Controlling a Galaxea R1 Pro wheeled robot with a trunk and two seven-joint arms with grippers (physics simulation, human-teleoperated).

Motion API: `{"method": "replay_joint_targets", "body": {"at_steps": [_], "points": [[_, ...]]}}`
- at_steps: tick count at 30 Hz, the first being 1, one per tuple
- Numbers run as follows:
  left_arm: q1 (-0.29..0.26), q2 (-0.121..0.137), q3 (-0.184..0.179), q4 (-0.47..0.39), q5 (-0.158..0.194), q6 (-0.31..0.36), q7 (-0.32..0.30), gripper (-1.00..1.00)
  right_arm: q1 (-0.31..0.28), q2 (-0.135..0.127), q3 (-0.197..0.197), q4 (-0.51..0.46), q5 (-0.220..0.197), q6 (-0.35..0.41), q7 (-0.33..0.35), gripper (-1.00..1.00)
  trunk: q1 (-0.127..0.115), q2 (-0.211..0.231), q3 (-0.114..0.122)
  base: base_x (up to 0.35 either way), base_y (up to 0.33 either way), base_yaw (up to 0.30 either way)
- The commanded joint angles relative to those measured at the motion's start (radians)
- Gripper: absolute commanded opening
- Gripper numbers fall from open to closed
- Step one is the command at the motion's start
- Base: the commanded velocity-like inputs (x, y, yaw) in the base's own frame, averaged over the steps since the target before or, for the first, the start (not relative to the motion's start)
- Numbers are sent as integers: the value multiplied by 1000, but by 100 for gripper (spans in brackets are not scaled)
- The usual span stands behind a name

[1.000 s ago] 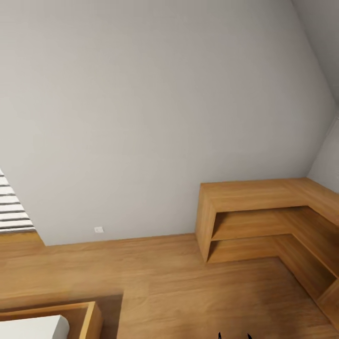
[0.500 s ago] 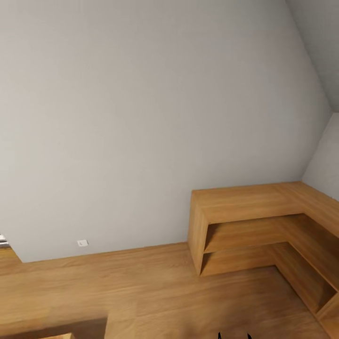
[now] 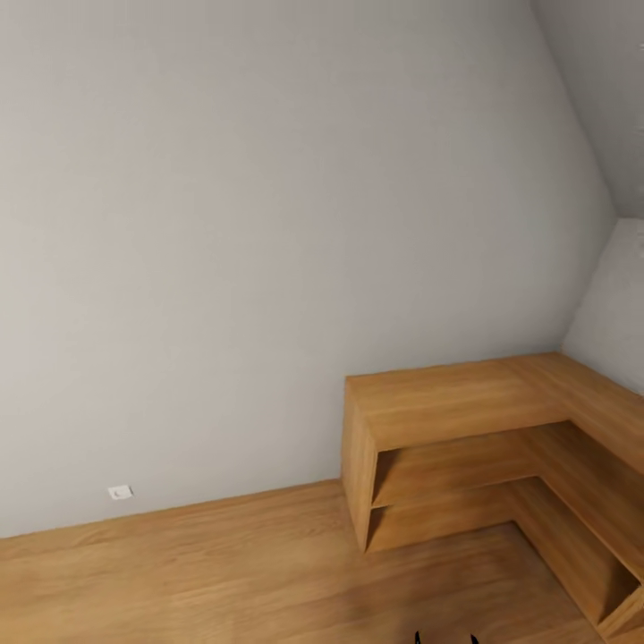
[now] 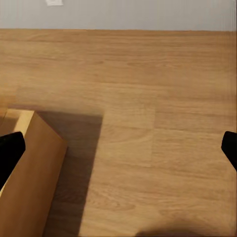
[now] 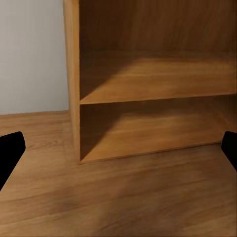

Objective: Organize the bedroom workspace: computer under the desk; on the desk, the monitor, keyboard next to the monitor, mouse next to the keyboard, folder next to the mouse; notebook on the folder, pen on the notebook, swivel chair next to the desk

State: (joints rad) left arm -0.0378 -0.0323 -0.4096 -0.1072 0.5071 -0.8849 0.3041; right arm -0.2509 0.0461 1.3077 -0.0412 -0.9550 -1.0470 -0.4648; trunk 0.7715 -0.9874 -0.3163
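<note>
Wood shelving (image 3: 465, 420) ahead by grey wall (image 3: 268, 224); both end effectors spread wide, nothing held.

Very little of the robot's body shows. In the head view, two small black pointed tips (image 3: 444, 638) poke up at the lower edge of the picture, in front of the wooden shelf unit (image 3: 465, 447); they are thin, dark and matte, with no markings to be made out.

In the left wrist view, the left gripper (image 4: 118, 150) shows as two plain black fingers (image 4: 10, 150) with rounded ends, one at each side.

In the right wrist view, the right gripper (image 5: 118, 148) looks the same: two smooth black fingers (image 5: 9, 148), rounded, without screws, cables or labels visible.
</note>
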Motion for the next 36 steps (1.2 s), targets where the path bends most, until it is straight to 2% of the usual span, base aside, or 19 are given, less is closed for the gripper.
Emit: {"method": "replay_joint_targets", "body": {"at_steps": [1,13,20,27,36], "points": [[-1,0,-8,0,5,-2,6,100,-1,0,8,0,-1,0,-9,100,1,-1,0,155,-29,-170],[-1,3,-5,1,7,0,7,100,-1,0,9,0,-1,0,-10,100,1,-1,14,40,-7,-175],[0,3,-6,1,7,33,5,100,-1,0,10,0,-1,0,-10,100,1,-1,22,1,0,-177],[-1,2,-8,1,6,36,3,100,-1,0,10,0,-1,0,-9,100,1,-1,30,6,0,-177],[0,2,-10,1,6,38,4,100,-1,0,10,0,-1,0,-10,100,1,-1,40,208,0,-177]]}}
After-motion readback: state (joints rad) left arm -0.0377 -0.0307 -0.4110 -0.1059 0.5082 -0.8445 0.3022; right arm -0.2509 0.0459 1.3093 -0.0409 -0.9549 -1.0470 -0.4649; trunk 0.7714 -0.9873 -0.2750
